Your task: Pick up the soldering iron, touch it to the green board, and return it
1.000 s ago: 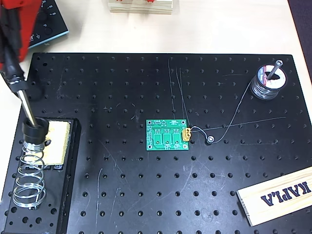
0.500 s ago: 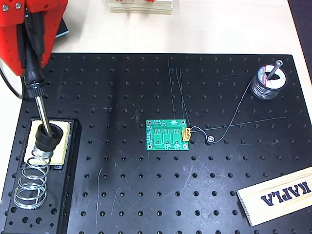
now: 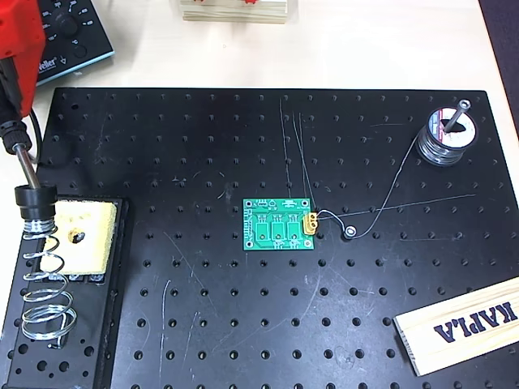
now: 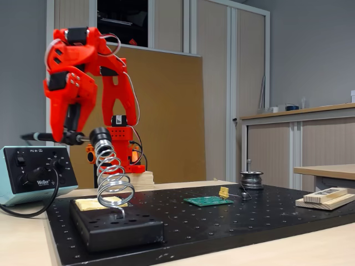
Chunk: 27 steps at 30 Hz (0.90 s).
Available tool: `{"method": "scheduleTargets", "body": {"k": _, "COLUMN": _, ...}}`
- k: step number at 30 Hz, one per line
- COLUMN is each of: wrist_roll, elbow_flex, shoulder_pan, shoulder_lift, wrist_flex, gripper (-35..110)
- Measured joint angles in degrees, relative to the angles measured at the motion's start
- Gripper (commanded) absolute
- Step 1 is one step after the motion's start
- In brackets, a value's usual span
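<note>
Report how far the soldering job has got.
Done: the claw grips the soldering iron. In hand: lowering its tip back into the coiled stand, collar around the shaft. Left: seating the iron in the stand and letting go of it.

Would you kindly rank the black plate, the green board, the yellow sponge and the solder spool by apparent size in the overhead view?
Largest to smallest, as seen from overhead:
1. Black plate, by far the largest.
2. Green board.
3. Yellow sponge, close to the board in area, so this order is unsure.
4. Solder spool, the smallest.
</note>
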Motion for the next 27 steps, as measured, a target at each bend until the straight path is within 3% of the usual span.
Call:
{"method": "scheduleTargets", "body": {"k": 14, "wrist_roll": -3.08, "elbow_flex": 0.88, "shoulder_pan": -0.97, "shoulder_lift": -1.67, "wrist_flex": -1.32, "gripper": 12}}
{"method": "scheduleTargets", "body": {"k": 27, "wrist_roll": -5.45, "elbow_flex": 9.23, "shoulder_pan": -2.02, "shoulder_lift": 2.11, "wrist_flex": -5.45, "gripper": 14}}
